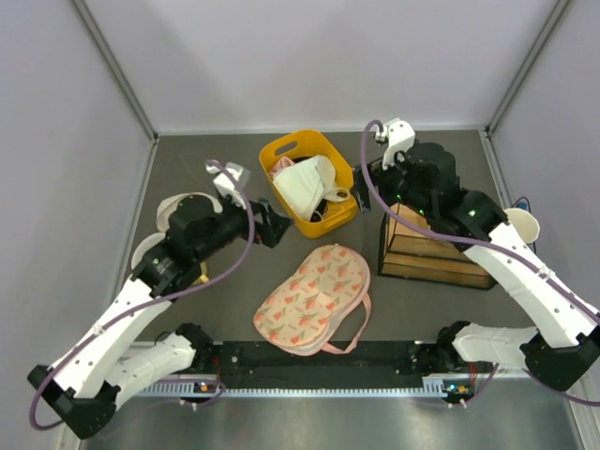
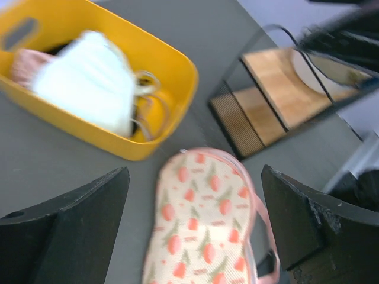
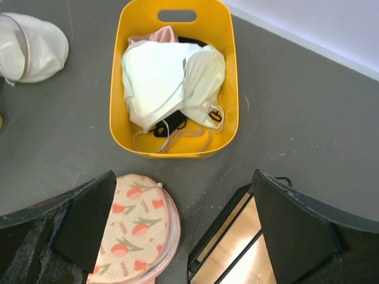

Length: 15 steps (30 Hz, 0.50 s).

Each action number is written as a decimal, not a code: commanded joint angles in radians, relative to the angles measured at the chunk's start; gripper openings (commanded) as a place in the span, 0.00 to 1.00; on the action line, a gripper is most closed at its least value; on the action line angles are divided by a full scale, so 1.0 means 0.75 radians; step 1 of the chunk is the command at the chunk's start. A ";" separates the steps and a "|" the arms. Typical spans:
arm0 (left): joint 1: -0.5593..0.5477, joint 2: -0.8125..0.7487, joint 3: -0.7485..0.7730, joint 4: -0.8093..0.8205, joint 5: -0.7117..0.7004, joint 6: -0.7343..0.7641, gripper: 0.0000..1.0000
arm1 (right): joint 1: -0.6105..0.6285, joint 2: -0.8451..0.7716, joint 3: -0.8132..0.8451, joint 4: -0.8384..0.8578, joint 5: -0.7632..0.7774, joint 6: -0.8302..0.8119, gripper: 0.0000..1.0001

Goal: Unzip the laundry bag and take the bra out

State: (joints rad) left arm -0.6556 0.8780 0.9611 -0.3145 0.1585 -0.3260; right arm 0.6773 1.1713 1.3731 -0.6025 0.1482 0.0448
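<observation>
**Bra sits in the yellow basket; printed pouch lies flat on the table**

Look first at the yellow basket [image 3: 232, 112] near the middle of the back edge. The bra [image 3: 172, 77] lies on top inside it, cream-white, its smooth padded cups folded over each other and thin straps trailing toward the near wall of the basket. Under it you can see a strip of a pink garment [image 3: 151, 36] at the handle end and a black piece [image 3: 169, 125] among the straps.

The laundry bag [image 1: 314, 298] is outside the basket, flat on the table [image 1: 225, 281] just in front of it, between the two arms. It is a pale pink peanut shape with orange-red prints. A pink band loops out along its right side. You cannot tell from these views whether the zip is done up.

To the right, a wooden crate [image 1: 427, 251] with a dark frame stands near the bag's far end, a strip of bare table between them. A white mesh pouch [image 3: 23, 44] lies at the left, well apart from the basket.

Your left gripper [image 2: 195, 177] hangs beside the basket's left side, near its front corner, fingers spread wide with nothing between them. Your right gripper [image 3: 183, 177] hovers near the basket's right side, likewise spread and holding nothing. Walls [image 1: 75, 141] close the table on the left, back and right.
</observation>
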 commanded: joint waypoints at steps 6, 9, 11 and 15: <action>0.281 0.101 0.342 -0.411 -0.365 0.030 0.99 | -0.013 0.127 0.263 -0.105 0.064 0.000 0.99; 0.356 0.148 0.385 -0.436 -0.332 0.007 0.99 | -0.015 0.248 0.382 -0.154 0.007 0.018 0.99; 0.395 0.179 0.412 -0.454 -0.299 -0.011 0.99 | -0.021 0.322 0.478 -0.207 -0.030 0.028 0.99; 0.518 0.267 0.465 -0.491 -0.228 -0.048 0.99 | -0.056 0.510 0.676 -0.336 -0.097 0.087 0.99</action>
State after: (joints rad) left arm -0.3359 1.0363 1.2423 -0.6384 -0.0547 -0.3279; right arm 0.6678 1.4544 1.7443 -0.7418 0.1257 0.0616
